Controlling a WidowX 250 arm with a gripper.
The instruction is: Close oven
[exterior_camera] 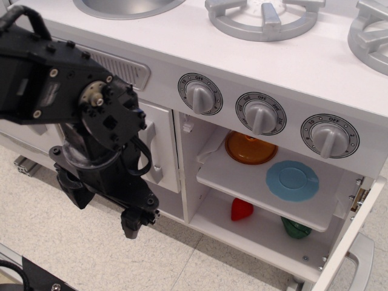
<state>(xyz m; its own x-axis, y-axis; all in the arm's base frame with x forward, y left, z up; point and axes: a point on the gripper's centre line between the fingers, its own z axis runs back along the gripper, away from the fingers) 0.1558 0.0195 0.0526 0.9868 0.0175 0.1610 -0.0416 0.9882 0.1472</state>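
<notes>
White and boxy, the oven [267, 200] sits under the stove front in the right half of the view, its cavity facing outward and its door [351, 242] swung wide — seen edge-on at the lower right, grey bar handle [367, 257] on the outer side. An inner shelf [242, 179] runs across the cavity, its long axis slanting down to the right. On the shelf lie an orange dish [250, 148] at the back and a pale blue disc [292, 180] nearer the front. Below, on the oven floor, sit a red piece [242, 210] and a green piece [295, 228], the green one partly hidden by the shelf edge.

Three grey knobs [260, 114] line the panel above, each ringed by a dial reading "OFF" at the top. Left of the cavity is a plain cupboard door [163, 145] with a vertical handle.

The black gripper [134, 225] hangs left of the oven, touching nothing — whether its fingers are apart or together I cannot tell.
</notes>
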